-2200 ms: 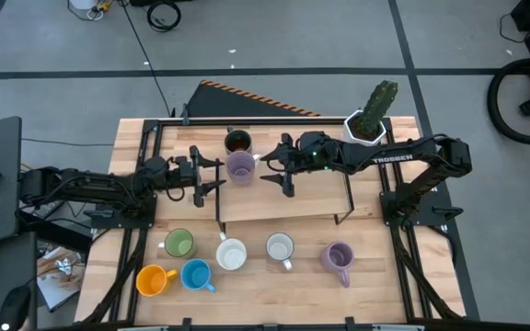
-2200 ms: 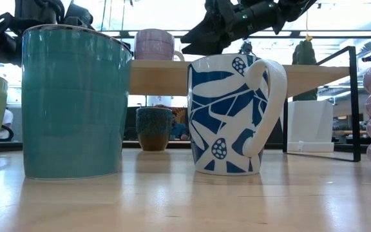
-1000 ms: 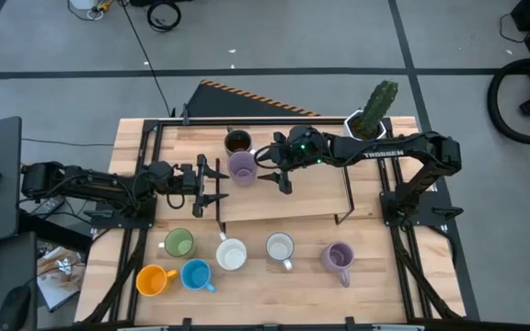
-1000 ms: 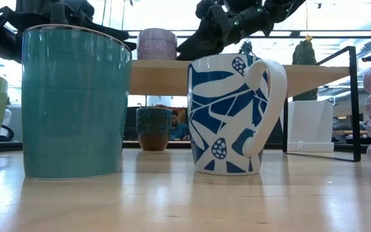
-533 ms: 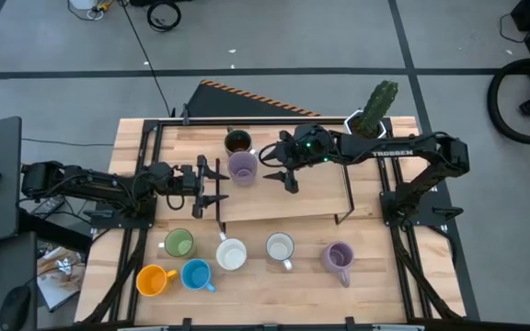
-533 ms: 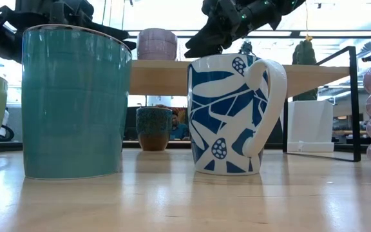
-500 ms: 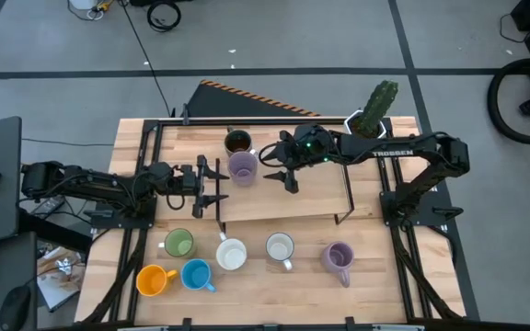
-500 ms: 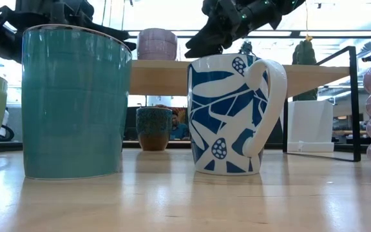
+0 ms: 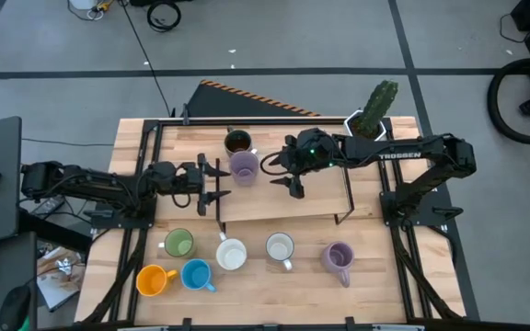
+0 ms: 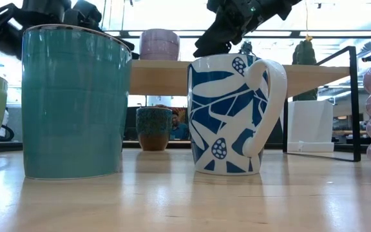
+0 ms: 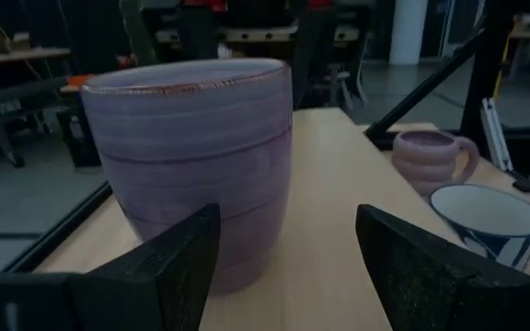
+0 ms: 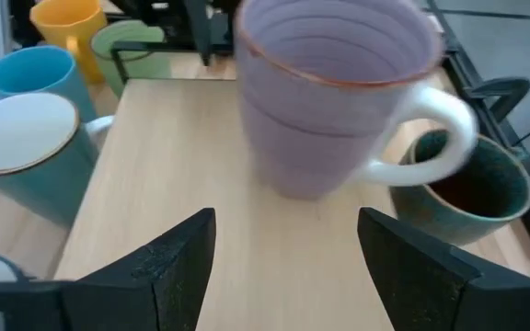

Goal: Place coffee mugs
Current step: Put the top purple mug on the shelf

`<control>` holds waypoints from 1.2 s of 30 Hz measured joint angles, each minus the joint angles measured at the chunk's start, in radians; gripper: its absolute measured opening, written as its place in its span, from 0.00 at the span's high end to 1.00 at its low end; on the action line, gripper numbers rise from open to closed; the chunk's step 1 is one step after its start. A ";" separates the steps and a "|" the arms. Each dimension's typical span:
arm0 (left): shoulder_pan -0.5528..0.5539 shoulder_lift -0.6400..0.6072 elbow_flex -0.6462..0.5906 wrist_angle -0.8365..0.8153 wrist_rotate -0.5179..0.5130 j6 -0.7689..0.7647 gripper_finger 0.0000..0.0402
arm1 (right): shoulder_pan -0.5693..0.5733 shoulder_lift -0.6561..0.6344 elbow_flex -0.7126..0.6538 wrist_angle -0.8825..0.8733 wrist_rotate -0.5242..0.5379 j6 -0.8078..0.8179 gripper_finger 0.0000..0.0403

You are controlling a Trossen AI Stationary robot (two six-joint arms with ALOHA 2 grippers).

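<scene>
two grippers face each other across one lavender mug [image 9: 242,167], which stands upright on the raised wooden shelf [image 9: 311,198] near its left end, handle pointing toward the back of the table. the left gripper [image 9: 217,187] hangs just off the shelf's left edge, fingers apart and holding nothing, with the mug right in front of them in its wrist view [image 11: 191,165]. the right gripper [image 9: 288,176] is over the shelf on the mug's other side, a little apart from it, fingers also spread and empty; its wrist view looks down into the mug's open mouth [image 12: 334,101]. behind the shelf, on the table [image 9: 431,294] itself, a dark brown mug [image 9: 237,142] sits close to the lavender one. along the front of the table the rest are lined up: a green mug [image 9: 178,244], an orange mug [image 9: 154,279], a blue mug [image 9: 196,275], a teal mug with a white inside, a white mug [image 9: 232,254] with a blue leaf pattern in the low view [image 10: 227,113], and a second lavender mug [image 9: 338,259] at the right end. a cactus pot [image 9: 368,121] stands at the back right corner.
</scene>
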 joint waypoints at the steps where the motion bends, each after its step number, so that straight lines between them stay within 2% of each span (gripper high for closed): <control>1: 0.000 0.000 0.015 -0.029 -0.002 0.000 0.35 | 0.000 0.000 0.000 -0.005 0.000 0.000 0.32; 11: 0.000 0.000 0.128 -0.220 -0.018 -0.005 0.35 | 0.012 0.000 0.000 0.022 0.013 0.041 0.32; 25: -0.026 -0.002 0.132 -0.291 -0.002 -0.030 0.35 | 0.011 0.030 0.000 0.046 0.029 0.022 0.32; 32: -0.024 -0.065 0.135 -0.401 -0.076 -0.044 0.35 | 0.011 0.034 0.000 0.047 0.055 0.026 0.32; 36: -0.021 -0.114 0.131 -0.410 -0.148 -0.039 0.35 | 0.005 0.034 0.000 0.054 0.052 0.040 0.32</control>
